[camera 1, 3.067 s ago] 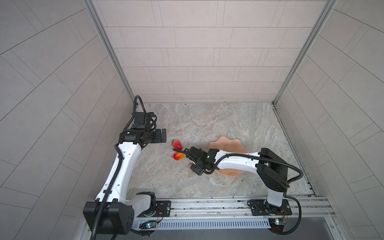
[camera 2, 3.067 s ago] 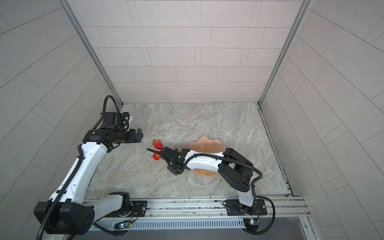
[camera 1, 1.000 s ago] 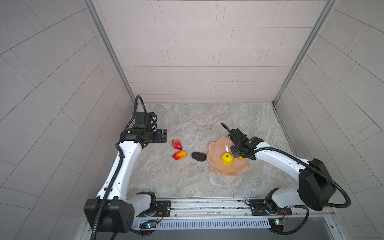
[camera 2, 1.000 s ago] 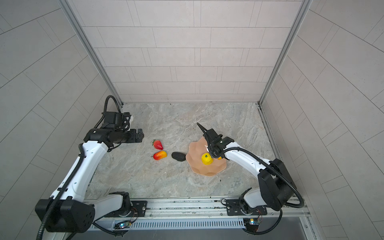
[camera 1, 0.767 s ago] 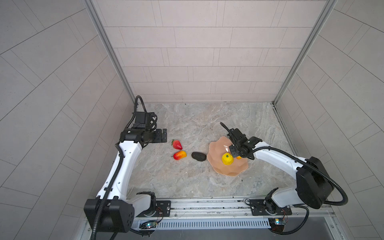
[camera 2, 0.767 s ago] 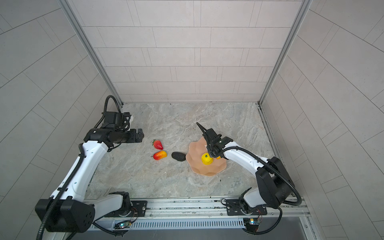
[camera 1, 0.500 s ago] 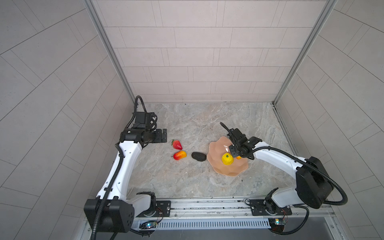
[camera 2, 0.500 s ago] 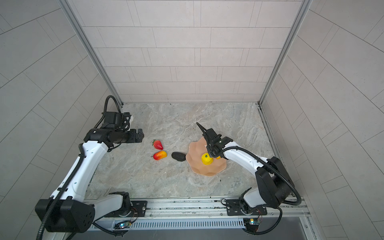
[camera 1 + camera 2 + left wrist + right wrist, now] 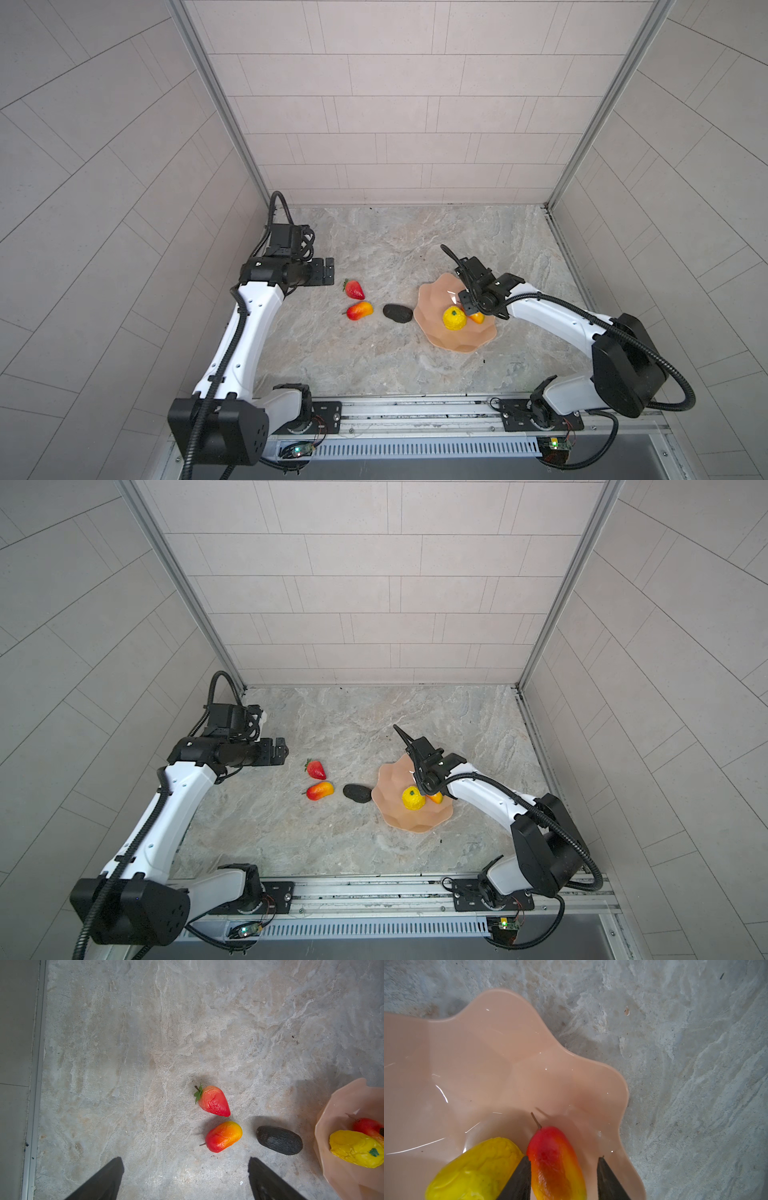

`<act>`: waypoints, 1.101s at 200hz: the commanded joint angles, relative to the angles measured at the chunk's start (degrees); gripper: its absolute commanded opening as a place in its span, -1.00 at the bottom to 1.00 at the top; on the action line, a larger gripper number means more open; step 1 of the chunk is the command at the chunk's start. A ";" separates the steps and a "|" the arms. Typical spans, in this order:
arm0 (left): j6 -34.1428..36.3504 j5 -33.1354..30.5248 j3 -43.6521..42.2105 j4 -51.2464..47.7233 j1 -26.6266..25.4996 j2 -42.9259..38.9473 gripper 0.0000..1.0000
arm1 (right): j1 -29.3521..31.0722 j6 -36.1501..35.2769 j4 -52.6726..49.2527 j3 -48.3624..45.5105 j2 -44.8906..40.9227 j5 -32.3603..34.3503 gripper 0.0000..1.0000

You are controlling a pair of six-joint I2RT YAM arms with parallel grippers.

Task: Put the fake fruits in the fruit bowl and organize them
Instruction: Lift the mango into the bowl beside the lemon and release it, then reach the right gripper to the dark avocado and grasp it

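The salmon-pink fruit bowl [image 9: 432,299] [image 9: 390,783] [image 9: 488,1053] holds a bumpy yellow citrus [image 9: 453,318] [image 9: 477,1165] and a red-orange mango [image 9: 476,318] [image 9: 550,1147]. My right gripper [image 9: 563,1158] [image 9: 473,308] straddles that mango low in the bowl. It is open: one finger touches the mango and a gap shows at the other. Left of the bowl, a strawberry [image 9: 354,289] [image 9: 213,1101], a second mango [image 9: 360,310] [image 9: 223,1136] and a dark avocado [image 9: 397,313] [image 9: 279,1140] lie on the stone. My left gripper [image 9: 324,271] [image 9: 185,1159] hovers open and empty above the floor, left of the strawberry.
The marbled floor is walled by tiled panels at the back and both sides. A metal rail with both arm bases runs along the front edge. The avocado [image 9: 357,793] lies almost against the bowl's left rim [image 9: 376,791].
My right arm swung from the loose fruits over to the bowl. In the last second its jaws parted around the mango lying there. The left arm has not moved.
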 commanded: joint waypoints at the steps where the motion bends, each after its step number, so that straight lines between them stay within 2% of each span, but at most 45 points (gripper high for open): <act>1: 0.76 0.42 0.27 -0.41 0.13 0.20 0.99 | -0.20 -0.26 -2.29 1.53 -2.31 0.77 -0.16; 37: 0.79 0.47 0.29 -0.43 0.12 0.30 0.99 | 0.19 -0.58 -4.44 3.83 -4.38 -0.49 -0.08; 74: 0.76 0.46 0.37 -0.43 0.12 0.37 0.99 | 6.80 -5.51 -2.72 8.34 -3.73 -8.02 0.56; 92: 0.77 0.42 0.30 -0.43 0.14 0.37 0.99 | 11.13 -8.22 -1.30 11.33 0.29 -9.91 0.73; 141: 0.89 0.37 0.31 -0.52 0.08 0.20 0.99 | 17.05 -17.84 -4.43 25.69 18.31 -15.67 0.94; 163: 0.93 -0.13 0.26 -0.52 0.05 0.03 0.99 | 17.73 -20.63 -7.12 31.79 25.19 -15.83 0.97; 189: 0.95 -0.46 0.30 -0.56 0.11 0.01 0.99 | 18.09 -21.51 -6.88 34.54 28.93 -18.03 0.94; 220: 1.07 -0.62 0.30 -0.65 0.06 0.02 0.99 | 18.25 -21.00 -6.05 35.07 32.35 -19.35 0.61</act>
